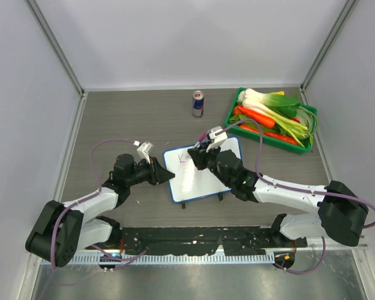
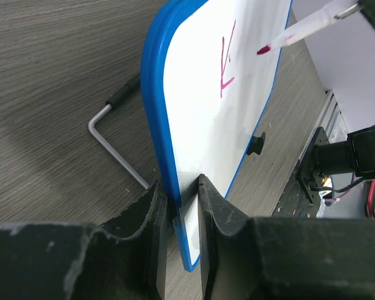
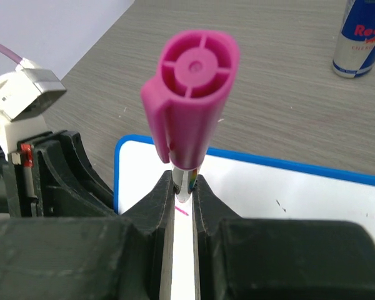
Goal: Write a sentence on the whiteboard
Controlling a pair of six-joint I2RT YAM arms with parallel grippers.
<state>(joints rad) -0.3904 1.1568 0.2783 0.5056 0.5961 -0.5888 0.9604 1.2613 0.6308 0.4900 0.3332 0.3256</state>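
My left gripper (image 2: 184,187) pinches the left rim of the small blue-rimmed white whiteboard (image 1: 206,175) on the grey table (image 1: 125,119); my right gripper (image 3: 184,187) clamps the magenta-capped marker (image 3: 190,106), tip just beside the barely begun pink sentence (image 2: 225,62); bare board stretches rightward.

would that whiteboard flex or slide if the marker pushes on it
Probably stiff: the whiteboard rim runs straight out of the left gripper, shut on it. Likely light, and propped on a thin wire foot, so it could skid or tip without that clamp.
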